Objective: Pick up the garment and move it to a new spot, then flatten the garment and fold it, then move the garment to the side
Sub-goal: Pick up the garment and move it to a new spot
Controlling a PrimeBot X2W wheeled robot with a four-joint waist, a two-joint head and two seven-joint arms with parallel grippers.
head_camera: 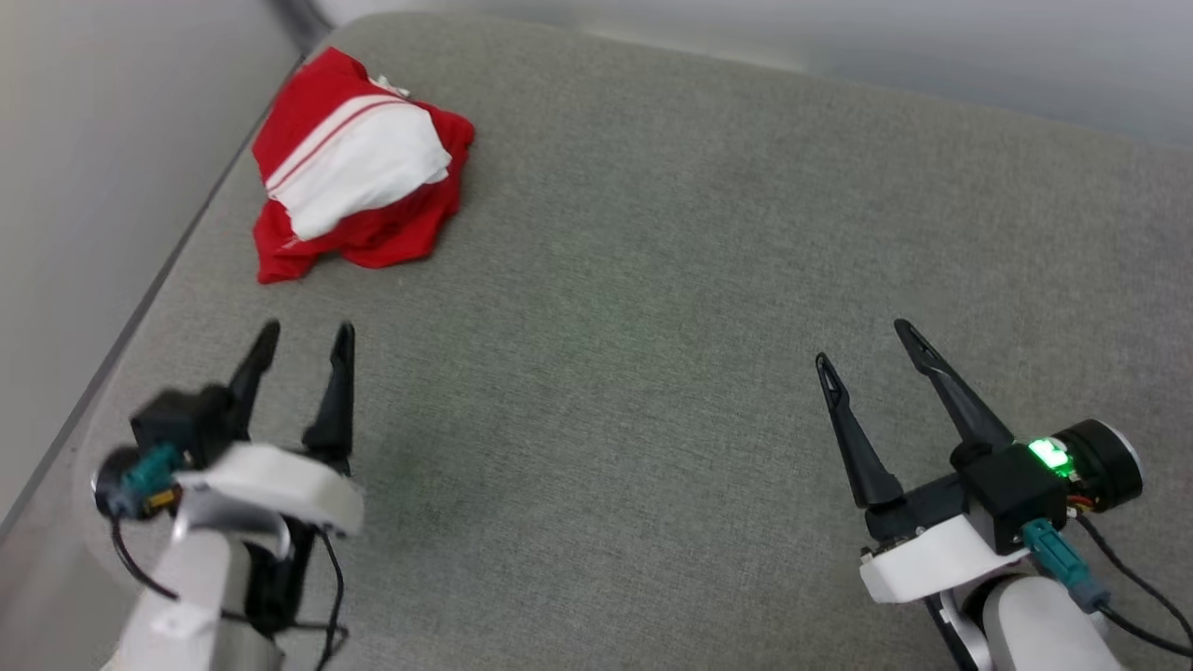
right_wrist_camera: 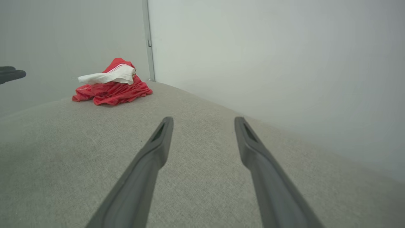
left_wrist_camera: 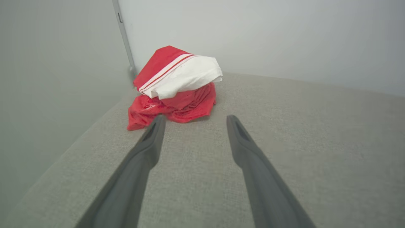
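A: Grey cushioned surface. Where's the garment?
B: Bunched at eleven o'clock, near the edge. Left gripper points at it, likely for the pick; right gripper moves at four. Both spread, empty.

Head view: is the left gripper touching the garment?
No, the open left gripper sits short of the garment, with bare surface between them.
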